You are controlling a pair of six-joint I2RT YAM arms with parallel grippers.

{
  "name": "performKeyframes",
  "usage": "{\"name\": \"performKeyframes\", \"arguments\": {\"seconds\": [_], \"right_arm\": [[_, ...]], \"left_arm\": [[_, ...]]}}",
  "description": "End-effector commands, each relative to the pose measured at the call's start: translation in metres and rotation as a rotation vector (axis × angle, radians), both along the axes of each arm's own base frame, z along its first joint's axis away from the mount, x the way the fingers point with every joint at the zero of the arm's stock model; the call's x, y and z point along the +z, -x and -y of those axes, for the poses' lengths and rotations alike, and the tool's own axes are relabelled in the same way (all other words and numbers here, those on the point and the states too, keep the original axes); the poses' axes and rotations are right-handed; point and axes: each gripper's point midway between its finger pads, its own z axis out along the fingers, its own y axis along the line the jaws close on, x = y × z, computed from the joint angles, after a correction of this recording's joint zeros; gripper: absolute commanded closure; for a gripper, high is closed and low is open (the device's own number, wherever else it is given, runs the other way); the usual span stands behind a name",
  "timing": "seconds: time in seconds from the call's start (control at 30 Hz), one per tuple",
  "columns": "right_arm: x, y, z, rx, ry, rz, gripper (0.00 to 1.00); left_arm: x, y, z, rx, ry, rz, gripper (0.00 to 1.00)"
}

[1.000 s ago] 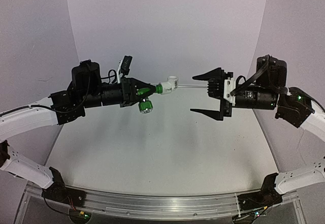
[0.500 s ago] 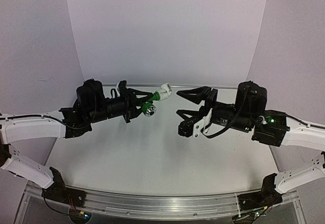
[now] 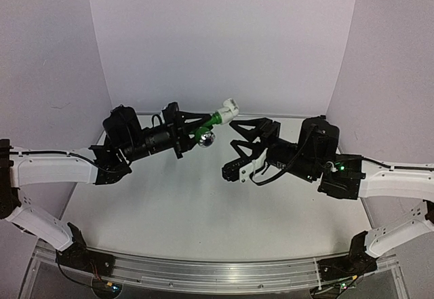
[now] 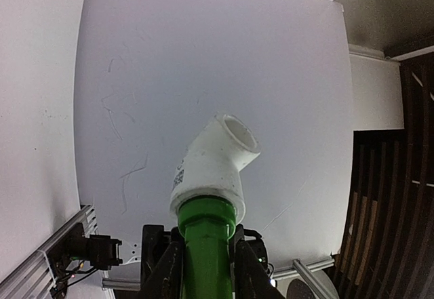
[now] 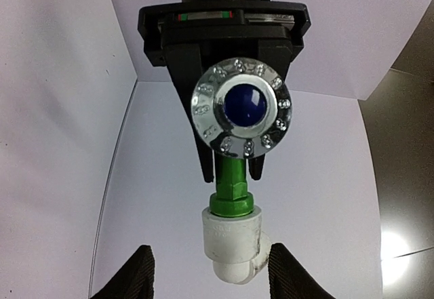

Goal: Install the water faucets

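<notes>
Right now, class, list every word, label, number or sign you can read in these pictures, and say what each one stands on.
No text in any view can be read.
On the white fitting, left wrist view, a small dark printed mark: too small and blurred to read.
On the chrome knob of the green tap, right wrist view: a plain blue centre, no lettering visible.

The green tap (image 5: 230, 180) is seen as smooth, glossy plastic. Its knob (image 5: 242, 107) is faced with mirror-bright chrome around a glossy blue centre. The white fitting (image 4: 213, 160) is smooth, matt plastic. The table (image 3: 203, 211) is finished matt white.
</notes>
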Motion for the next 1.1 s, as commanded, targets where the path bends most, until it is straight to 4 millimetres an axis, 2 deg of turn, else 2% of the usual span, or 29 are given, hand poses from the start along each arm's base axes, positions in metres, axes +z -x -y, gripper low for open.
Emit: {"name": "performKeyframes", "arguments": {"seconds": [0.0,0.17,0.47,0.73,0.8,1.07], "right_arm": [[0.020,-0.010,0.003,-0.067,-0.064,0.078,0.43],[0.024,-0.014,0.002,-0.087,-0.081,0.098,0.41],[0.017,-0.017,0.000,-0.100,-0.049,0.129,0.48],[0.021,-0.022,0.000,-0.122,-0.056,0.135,0.55],[0.021,-0.022,0.000,-0.123,-0.057,0.135,0.59],[0.027,-0.023,0.001,-0.134,-0.079,0.126,0.85]], "left_arm": [[0.032,0.016,0.005,-0.081,0.106,0.087,0.98],[0.030,0.023,0.010,-0.118,0.110,0.093,0.99],[0.037,0.034,0.011,-0.149,0.118,0.119,0.99],[0.039,0.039,0.015,-0.174,0.119,0.132,0.97],[0.040,0.041,0.016,-0.184,0.119,0.137,0.98],[0.041,0.044,0.018,-0.192,0.118,0.160,0.96]]}}
